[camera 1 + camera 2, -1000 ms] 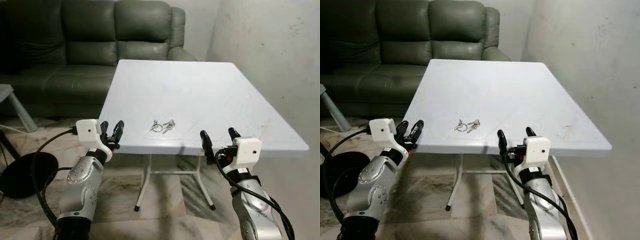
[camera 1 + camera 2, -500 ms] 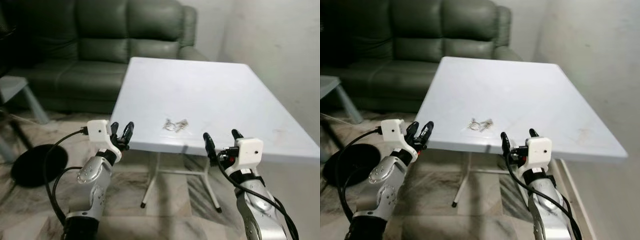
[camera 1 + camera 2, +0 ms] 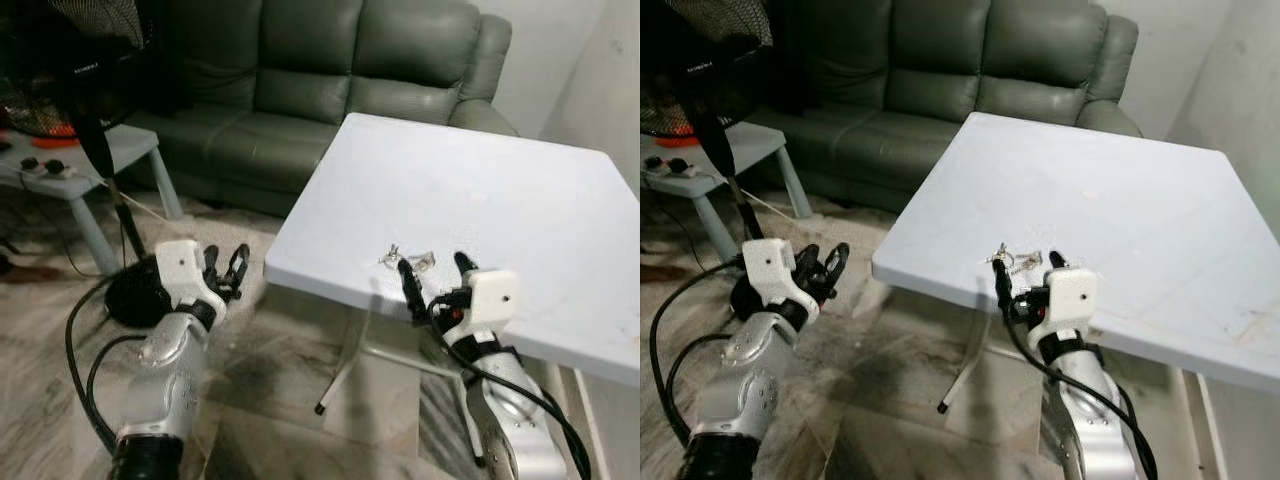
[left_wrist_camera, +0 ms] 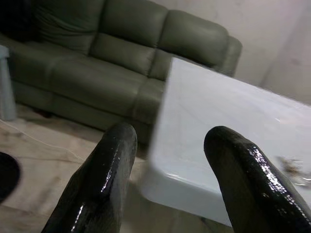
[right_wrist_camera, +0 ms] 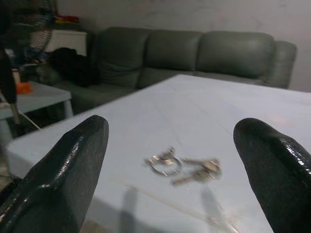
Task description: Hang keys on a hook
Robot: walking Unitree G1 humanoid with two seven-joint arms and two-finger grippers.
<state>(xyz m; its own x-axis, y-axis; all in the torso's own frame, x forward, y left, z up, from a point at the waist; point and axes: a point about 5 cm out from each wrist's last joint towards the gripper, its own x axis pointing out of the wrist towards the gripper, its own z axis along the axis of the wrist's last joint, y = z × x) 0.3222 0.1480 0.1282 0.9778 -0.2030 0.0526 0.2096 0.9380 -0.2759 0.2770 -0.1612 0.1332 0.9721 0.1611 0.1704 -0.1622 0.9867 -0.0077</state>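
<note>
A small bunch of keys (image 3: 408,260) on a metal ring lies flat near the front edge of a white square table (image 3: 520,210). My right gripper (image 3: 433,280) hovers over that edge, just short of the keys (image 5: 182,166), open, with nothing between its fingers (image 5: 63,179). My left gripper (image 3: 226,270) is raised off the table's left side, over the floor, open and empty; its fingers (image 4: 104,179) point toward the table corner (image 4: 180,179). No hook can be made out.
A dark green sofa (image 3: 330,70) stands behind the table. A standing fan (image 3: 90,60) with a round black base and a grey side table (image 3: 80,165) are at the left. A pale wall (image 3: 1250,90) runs along the right. The floor (image 3: 270,400) is marbled tile.
The camera has swung left and moved nearer, so the fan and side table came into view. My right gripper has moved over the table edge and closed in on the keys.
</note>
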